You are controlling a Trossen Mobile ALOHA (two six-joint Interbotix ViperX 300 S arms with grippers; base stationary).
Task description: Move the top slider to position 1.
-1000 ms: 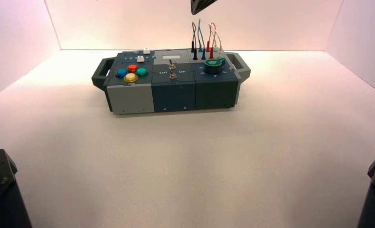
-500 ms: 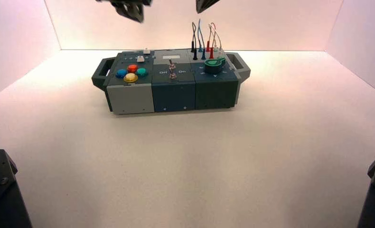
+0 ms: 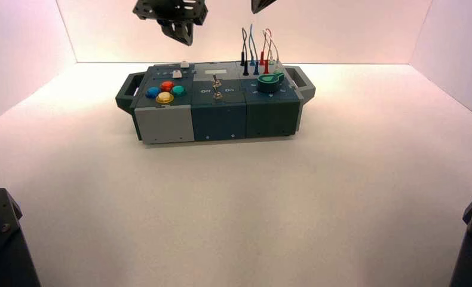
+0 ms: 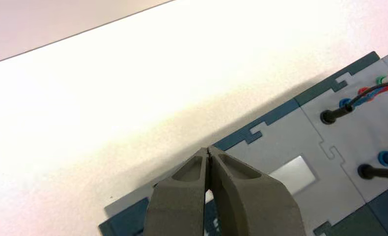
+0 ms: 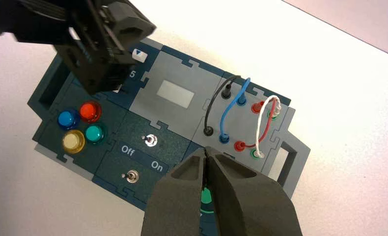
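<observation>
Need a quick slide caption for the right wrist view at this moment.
Left gripper hovering over the box's slider corner, top slider just beside it, right gripper shut above the knob end.

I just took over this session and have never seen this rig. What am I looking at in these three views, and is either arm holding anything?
The wide picture is taken from above and behind a two-armed robot, looking down at a control box on a pale table. The other two come from cameras on each wrist.

The box carries four round coloured buttons, two toggle switches lettered Off and On, a green knob and looped wires. The top slider is the tiny white block at the back edge.

The left gripper hangs above that slider area; its wrist view shows the fingers pressed together, holding nothing. The right gripper is also shut and empty, high above the box's knob end.
</observation>
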